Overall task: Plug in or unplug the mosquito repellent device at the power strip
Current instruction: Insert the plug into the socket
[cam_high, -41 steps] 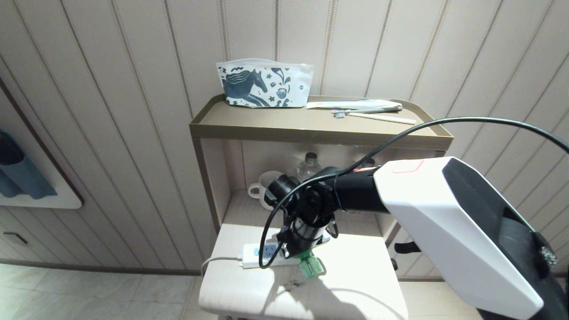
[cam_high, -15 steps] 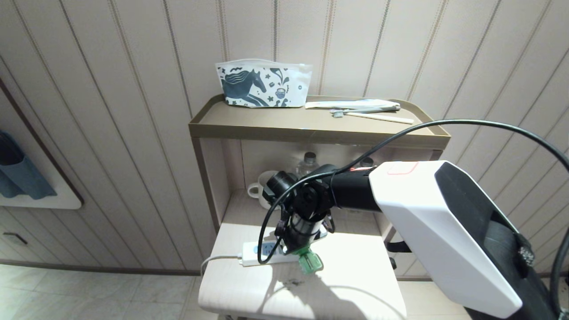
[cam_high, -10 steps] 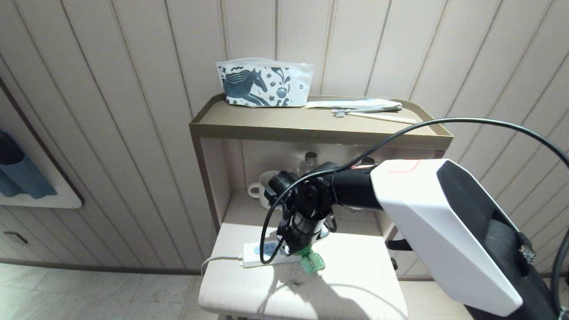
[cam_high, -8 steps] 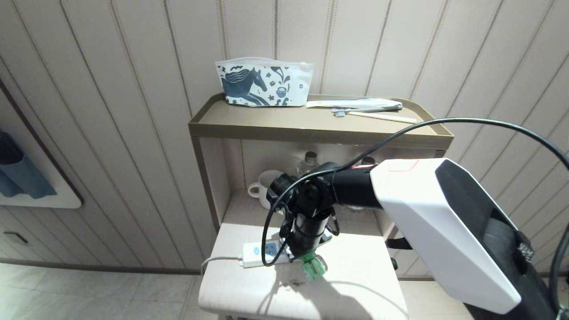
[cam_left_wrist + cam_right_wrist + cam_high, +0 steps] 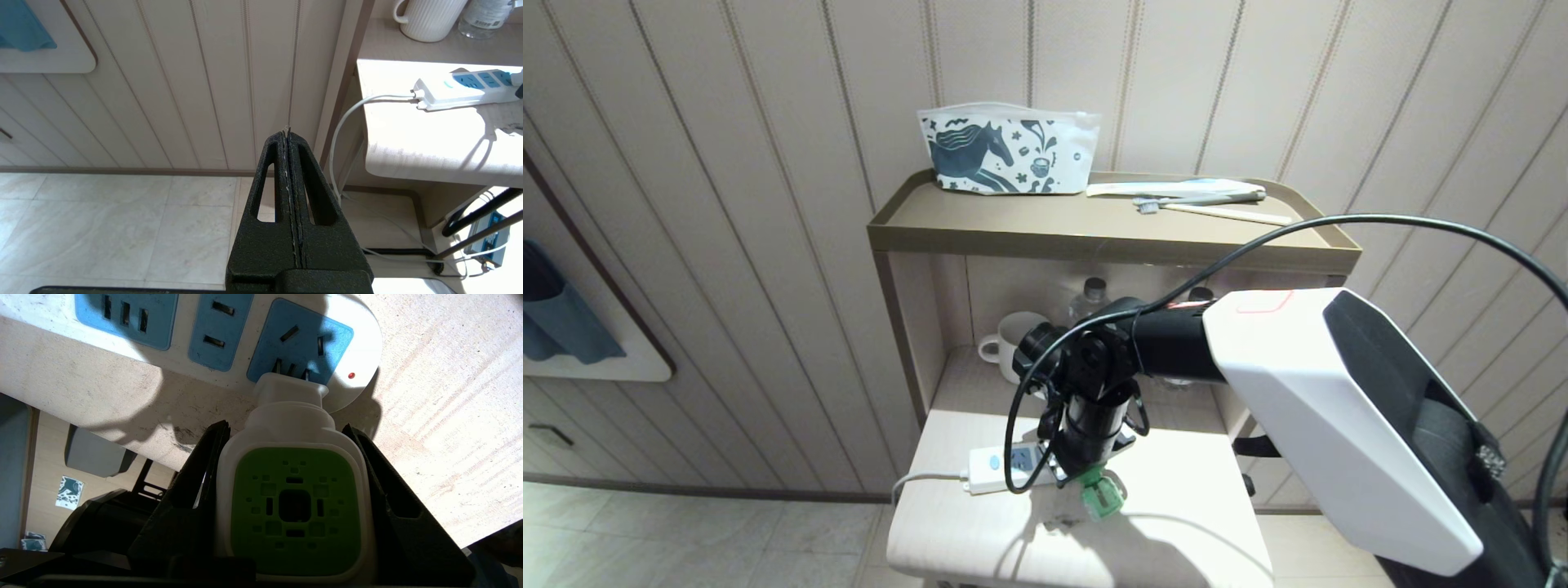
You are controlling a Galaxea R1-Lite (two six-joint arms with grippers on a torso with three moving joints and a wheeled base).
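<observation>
Mosquito repellent device [image 5: 1101,498] sits at the power strip's [image 5: 1005,469] three-o'clock end on the table [image 5: 1176,523], clamped in the right end effector [image 5: 1086,474]. Left wrist view: left end effector [image 5: 287,134] is closed, idle. Right wrist view: prongs meet the end socket; keep them square, press straight.

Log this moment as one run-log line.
right gripper: shut on mosquito repellent device | prongs at end socket of power strip | left gripper: shut, parked
</observation>
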